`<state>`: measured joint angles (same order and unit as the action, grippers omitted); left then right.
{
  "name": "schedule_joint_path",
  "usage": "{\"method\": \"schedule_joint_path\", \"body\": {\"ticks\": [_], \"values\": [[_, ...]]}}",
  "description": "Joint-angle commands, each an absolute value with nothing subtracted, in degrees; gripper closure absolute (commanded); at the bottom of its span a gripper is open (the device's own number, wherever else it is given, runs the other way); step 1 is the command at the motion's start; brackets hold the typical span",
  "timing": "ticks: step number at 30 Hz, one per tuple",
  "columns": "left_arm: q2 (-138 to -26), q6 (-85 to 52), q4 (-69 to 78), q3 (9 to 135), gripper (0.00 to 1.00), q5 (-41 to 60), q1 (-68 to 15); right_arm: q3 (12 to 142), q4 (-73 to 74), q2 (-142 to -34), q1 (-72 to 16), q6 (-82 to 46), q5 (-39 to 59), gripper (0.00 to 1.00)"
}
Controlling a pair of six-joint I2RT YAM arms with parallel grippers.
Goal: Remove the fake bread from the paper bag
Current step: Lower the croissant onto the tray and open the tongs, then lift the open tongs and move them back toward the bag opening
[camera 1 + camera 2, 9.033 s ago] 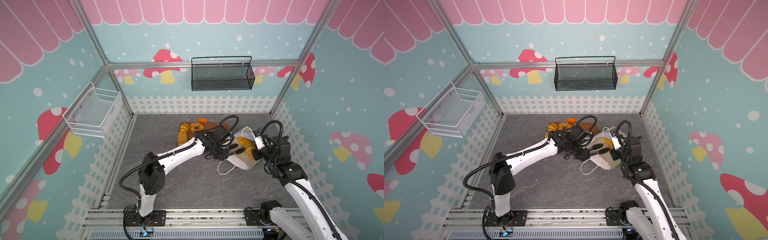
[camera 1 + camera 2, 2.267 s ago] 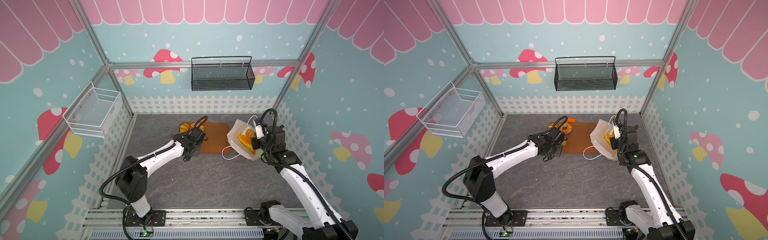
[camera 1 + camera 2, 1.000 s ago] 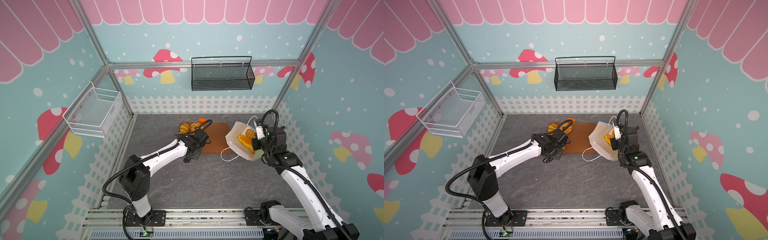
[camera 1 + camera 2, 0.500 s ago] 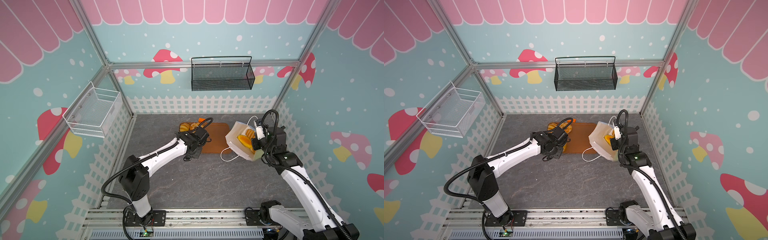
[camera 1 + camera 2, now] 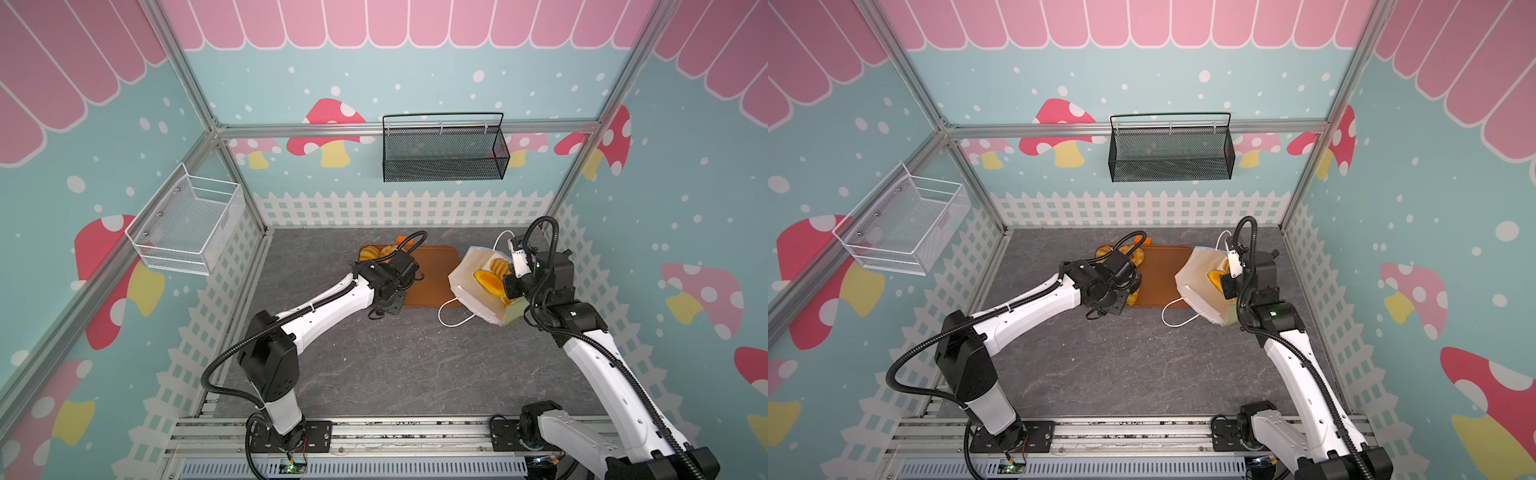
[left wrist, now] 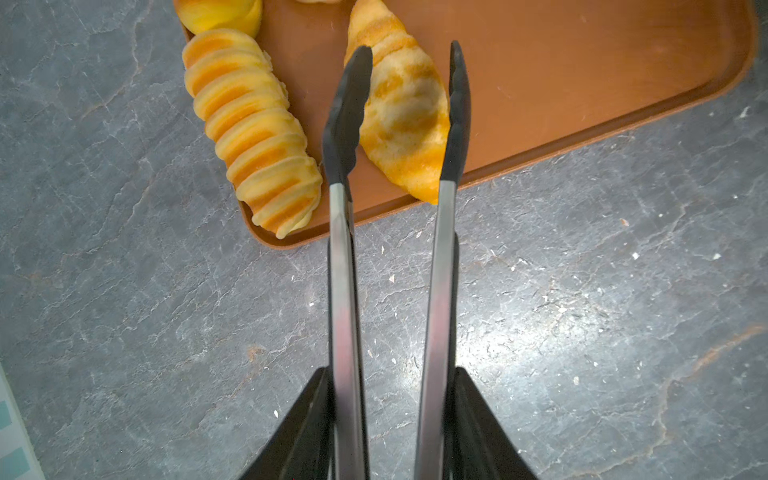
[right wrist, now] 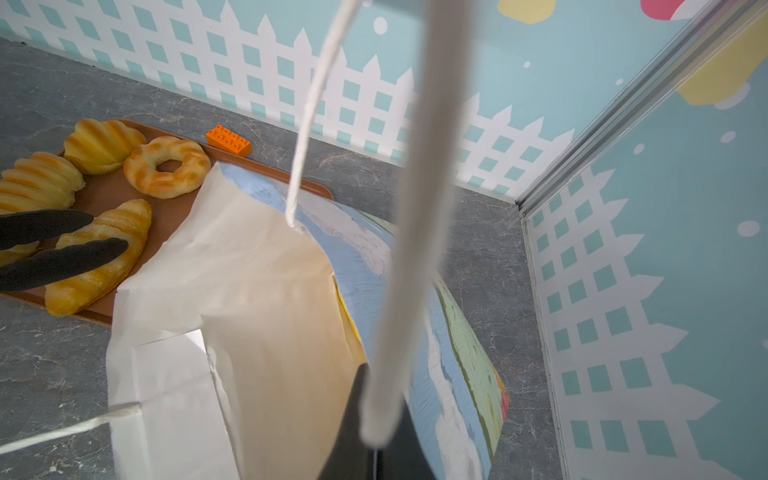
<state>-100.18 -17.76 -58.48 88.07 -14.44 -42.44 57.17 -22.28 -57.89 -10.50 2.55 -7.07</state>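
- At the back of the table, the orange-brown tray [image 5: 432,274] carries a croissant [image 6: 405,120], a ridged roll [image 6: 249,129], a ring doughnut [image 7: 166,166] and a shell bun [image 7: 102,145]; an orange brick [image 7: 228,141] lies just beyond its far edge.
- The left gripper [image 6: 390,432] clasps tongs [image 6: 340,291], whose tips stand parted either side of the croissant.
- The right gripper [image 7: 368,449] is clamped on a cord handle [image 7: 415,208] of the paper bag [image 5: 465,282], which tilts over the tray's edge with more fake bread [image 5: 486,277] inside.
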Motion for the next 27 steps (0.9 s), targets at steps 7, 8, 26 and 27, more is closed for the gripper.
{"method": "schedule_joint_path", "body": {"ticks": [7,8,26,27], "values": [[-101.6,-17.3,-58.3,92.9,0.58,-12.5,-40.3,57.1,-22.7,-56.9,-10.6,1.9,-6.9,1.00],[-101.4,-17.0,-58.3,93.1,0.58,-12.5,-40.3,57.0,-22.8,-56.6,-10.5,1.8,-7.0,1.00],[-83.1,-6.3,-44.3,88.3,0.61,-10.8,-45.5,53.1,-20.0,-51.6,-10.6,8.1,-2.5,1.00],[-81.9,-4.8,-42.2,87.0,0.61,-10.1,-46.7,52.9,-19.8,-51.7,-10.6,8.3,-2.2,1.00]]}}
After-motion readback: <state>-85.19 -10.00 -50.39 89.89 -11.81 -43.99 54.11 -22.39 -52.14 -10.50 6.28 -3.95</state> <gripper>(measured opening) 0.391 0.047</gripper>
